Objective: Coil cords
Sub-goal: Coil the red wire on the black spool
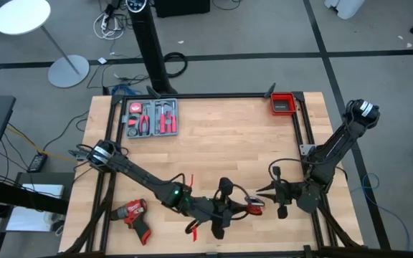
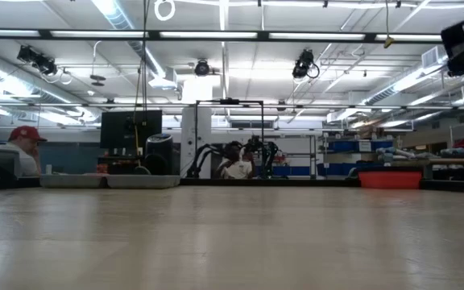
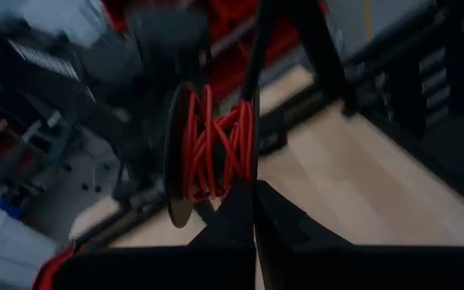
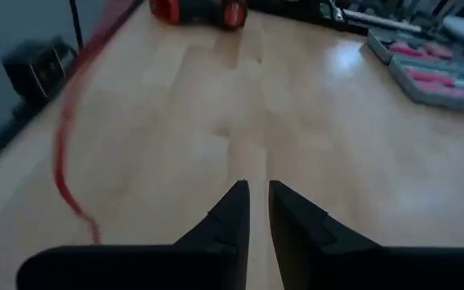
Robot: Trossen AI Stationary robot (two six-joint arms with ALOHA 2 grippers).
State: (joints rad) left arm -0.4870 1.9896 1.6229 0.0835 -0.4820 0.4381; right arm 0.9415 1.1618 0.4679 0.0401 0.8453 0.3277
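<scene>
Carefully, my left gripper, fingers pinching the black spool of thin red wire at the bench's front edge, must keep tension; right gripper fingers narrow, empty.

Place: robotics lab | cues: ceiling strip lights, parts bins, another robot rig

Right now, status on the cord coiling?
Left pincer shut on spool of red wire, lifted near front edge. Right pincer nearly shut, empty, close by. Loose red strand trailing. Drill clear.
</scene>
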